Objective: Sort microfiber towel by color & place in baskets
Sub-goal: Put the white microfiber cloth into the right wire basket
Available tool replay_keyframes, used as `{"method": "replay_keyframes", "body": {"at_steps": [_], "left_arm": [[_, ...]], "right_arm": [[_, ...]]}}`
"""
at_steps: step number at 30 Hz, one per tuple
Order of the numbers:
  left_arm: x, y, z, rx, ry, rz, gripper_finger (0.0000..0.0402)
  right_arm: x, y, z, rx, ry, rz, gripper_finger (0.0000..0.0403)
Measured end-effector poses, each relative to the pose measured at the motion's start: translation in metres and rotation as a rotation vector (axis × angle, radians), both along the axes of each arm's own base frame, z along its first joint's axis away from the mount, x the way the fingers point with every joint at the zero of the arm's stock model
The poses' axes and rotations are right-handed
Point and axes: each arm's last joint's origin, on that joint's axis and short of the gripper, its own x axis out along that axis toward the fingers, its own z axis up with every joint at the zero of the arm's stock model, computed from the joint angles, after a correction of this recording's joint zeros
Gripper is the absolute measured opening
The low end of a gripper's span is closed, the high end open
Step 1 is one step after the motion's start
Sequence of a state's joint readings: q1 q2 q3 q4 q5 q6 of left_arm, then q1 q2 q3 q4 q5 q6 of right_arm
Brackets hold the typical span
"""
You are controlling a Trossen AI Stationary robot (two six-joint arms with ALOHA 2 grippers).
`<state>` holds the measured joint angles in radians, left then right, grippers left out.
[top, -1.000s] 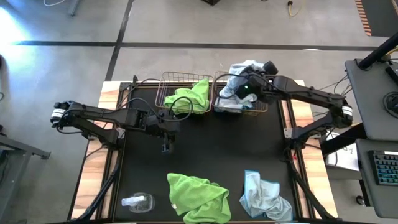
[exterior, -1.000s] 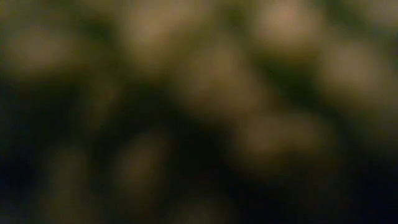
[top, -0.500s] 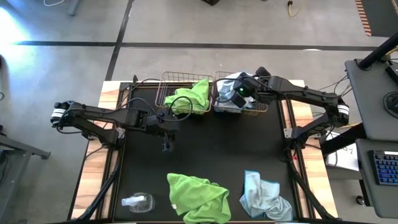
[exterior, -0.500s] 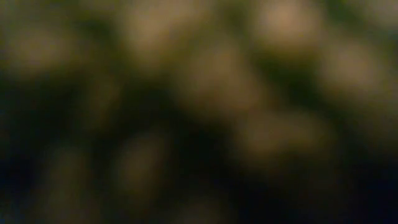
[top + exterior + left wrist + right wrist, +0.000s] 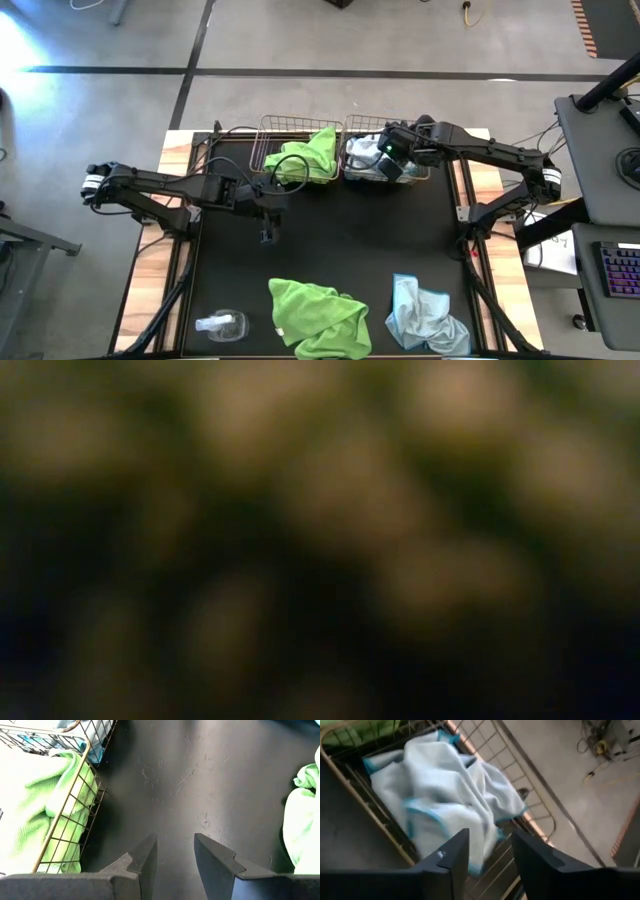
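Observation:
At the table's far edge stand two wire baskets side by side. The left basket holds a lime green towel. The right basket holds a pale blue towel, bunched on its floor. My right gripper stands open just over that towel. My left gripper hangs open above the bare black mat, in front of the left basket. Near the front edge lie another green towel and another pale blue towel. My right gripper is open over the pale blue towel's edge, slanting down into the right basket. Whether its fingertips touch the cloth, I cannot tell.
A small clear plastic thing lies at the front left of the mat. Bare black mat stretches between the baskets and the front towels. The low view is filled by a blurred greenish mass close to the lens.
My right gripper has gone down and a little toward the table's left and near side, over the right basket. The pale blue towel, bunched high over the basket's far rim a second ago, now lies down inside the basket.

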<state>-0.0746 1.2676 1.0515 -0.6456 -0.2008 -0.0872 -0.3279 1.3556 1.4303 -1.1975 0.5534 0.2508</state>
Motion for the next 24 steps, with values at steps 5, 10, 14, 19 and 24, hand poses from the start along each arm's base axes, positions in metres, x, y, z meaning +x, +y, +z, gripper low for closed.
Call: {"method": "replay_keyframes", "body": {"at_steps": [5, 10, 14, 19, 24], "left_arm": [[-0.002, 0.0, 0.001, -0.001, 0.003, 0.001, 0.0115], [-0.003, 0.0, 0.002, -0.002, 0.002, 0.002, 0.0115], [-0.004, 0.0, 0.001, -0.001, 0.019, 0.002, 0.0115], [-0.005, 0.0, -0.001, 0.001, 0.037, 0.003, 0.0115], [-0.006, 0.0, -0.001, 0.002, 0.039, 0.001, 0.0115]], "right_arm": [[-0.004, 0.008, -0.002, 0.246, -0.062, 0.009, 0.0162], [-0.002, 0.025, -0.006, 0.622, -0.148, 0.08, 0.0159], [-0.001, 0.044, -0.009, 0.764, -0.121, 0.115, 0.0149], [-0.002, 0.074, -0.016, 0.807, -0.031, 0.102, 0.0139], [-0.002, 0.107, -0.022, 0.827, 0.024, 0.116, 0.0137]]}}
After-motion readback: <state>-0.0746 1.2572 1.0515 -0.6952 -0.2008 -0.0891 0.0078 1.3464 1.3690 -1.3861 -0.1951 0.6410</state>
